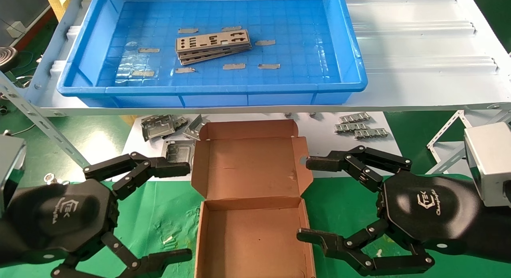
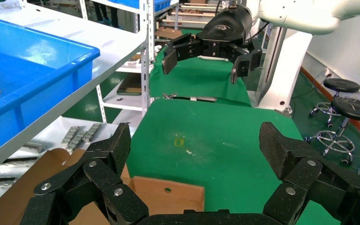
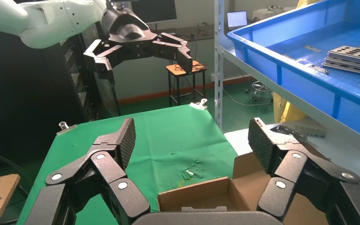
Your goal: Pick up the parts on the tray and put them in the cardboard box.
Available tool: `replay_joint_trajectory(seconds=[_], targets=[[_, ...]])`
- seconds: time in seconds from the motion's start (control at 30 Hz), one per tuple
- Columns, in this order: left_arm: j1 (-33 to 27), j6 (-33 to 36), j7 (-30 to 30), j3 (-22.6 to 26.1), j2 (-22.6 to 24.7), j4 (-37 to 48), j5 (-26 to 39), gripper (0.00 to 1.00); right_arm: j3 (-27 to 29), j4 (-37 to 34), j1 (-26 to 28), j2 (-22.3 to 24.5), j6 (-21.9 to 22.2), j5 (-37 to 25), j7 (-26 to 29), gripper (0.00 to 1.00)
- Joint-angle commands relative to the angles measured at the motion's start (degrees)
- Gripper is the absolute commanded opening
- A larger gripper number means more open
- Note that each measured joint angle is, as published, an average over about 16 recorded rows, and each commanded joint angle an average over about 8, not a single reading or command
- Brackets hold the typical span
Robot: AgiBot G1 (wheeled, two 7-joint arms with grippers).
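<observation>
A stack of thin silver-grey punched plates (image 1: 213,46) lies in the middle of the blue tray (image 1: 207,88) on the raised white shelf; it also shows in the right wrist view (image 3: 351,55). The brown cardboard box (image 1: 251,226) stands open and empty on the green mat below, lid laid back. My left gripper (image 1: 181,208) is open at the box's left side. My right gripper (image 1: 305,198) is open at the box's right side. Both are low, far from the tray, and hold nothing.
Small grey strips (image 1: 234,66) lie scattered on the tray floor. Folded metal brackets (image 1: 163,126) and toothed metal pieces (image 1: 361,128) lie on the white board behind the box, under the shelf edge (image 1: 255,108). Shelf uprights stand at both sides.
</observation>
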Motion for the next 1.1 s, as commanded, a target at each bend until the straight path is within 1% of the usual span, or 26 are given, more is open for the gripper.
replay_joint_trajectory(seconds=[0.03,1.1], targets=[[0.0,0.0,0.0,0.0,0.0,0.0,0.0,1.0,0.0,0.0,0.0,0.0,0.0,0.0,0.0,0.0],[0.0,0.0,0.0,0.0,0.0,0.0,0.0,1.0,0.0,0.0,0.0,0.0,0.0,0.0,0.0,0.0]])
